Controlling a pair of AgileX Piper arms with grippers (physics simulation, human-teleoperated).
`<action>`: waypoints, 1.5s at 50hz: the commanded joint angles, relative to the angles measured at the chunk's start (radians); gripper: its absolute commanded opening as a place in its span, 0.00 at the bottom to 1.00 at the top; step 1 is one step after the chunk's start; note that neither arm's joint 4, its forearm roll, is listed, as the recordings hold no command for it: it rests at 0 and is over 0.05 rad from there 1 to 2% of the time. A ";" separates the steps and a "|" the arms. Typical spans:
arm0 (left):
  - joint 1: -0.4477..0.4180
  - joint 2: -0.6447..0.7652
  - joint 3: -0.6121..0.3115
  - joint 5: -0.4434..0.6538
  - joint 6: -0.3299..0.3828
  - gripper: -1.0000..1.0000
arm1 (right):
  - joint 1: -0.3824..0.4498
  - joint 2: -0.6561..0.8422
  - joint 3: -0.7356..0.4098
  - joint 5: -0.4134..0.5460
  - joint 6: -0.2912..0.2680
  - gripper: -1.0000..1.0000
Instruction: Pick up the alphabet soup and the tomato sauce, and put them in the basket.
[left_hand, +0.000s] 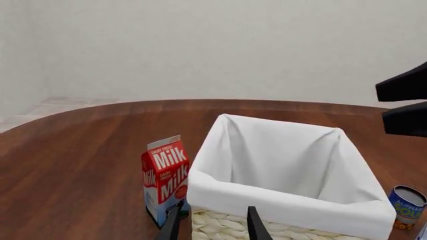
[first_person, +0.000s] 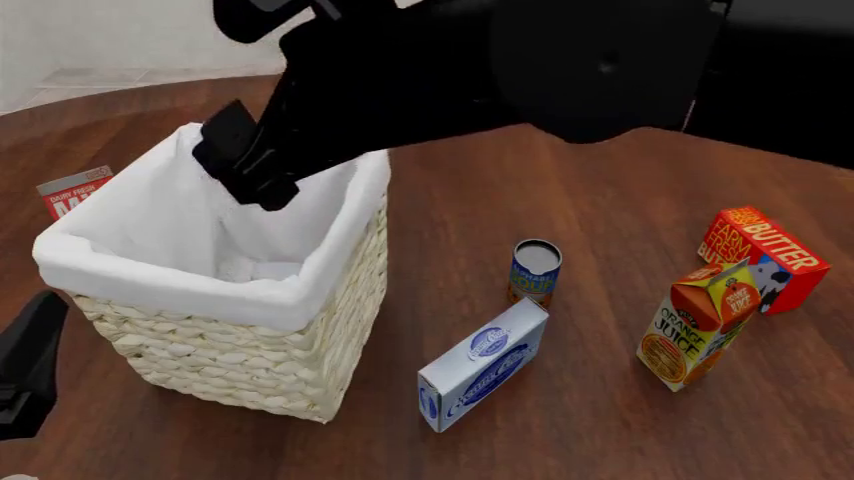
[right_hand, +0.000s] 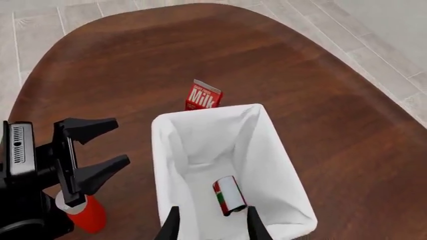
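Right up close to the front camera: huge dark bulk of the right arm (first_person: 534, 60), blocking most of the top. Right hand (right_hand: 211, 222) hanging over the basket (first_person: 320, 330), fingers spread apart with nothing between them. Tomato sauce (right_hand: 229, 195) lying on its side on the white lining inside the basket, right under that hand. Alphabet soup (first_person: 535, 272) standing upright on the wood surface (first_person: 587, 200), just right of the basket, not in it yet. Blue-and-white flat box (first_person: 483, 365) near the soup, on the camera side. Orange juice carton (first_person: 697, 325) and red butter box (first_person: 758, 258) further right, close together. Milk carton (left_hand: 165, 177) just beside the basket's far-left side. Left hand (left_hand: 212, 225) parked low by the basket's near-left corner, fingers apart, holding nothing.
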 joint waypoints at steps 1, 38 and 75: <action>0.000 0.000 0.000 -0.001 0.002 1.00 | -0.022 -0.027 0.008 0.011 -0.001 1.00; -0.007 0.000 0.000 0.006 0.025 1.00 | -0.149 -0.125 0.084 0.018 0.007 1.00; -0.007 0.000 0.000 0.001 0.030 1.00 | -0.266 -0.182 0.185 -0.003 0.012 1.00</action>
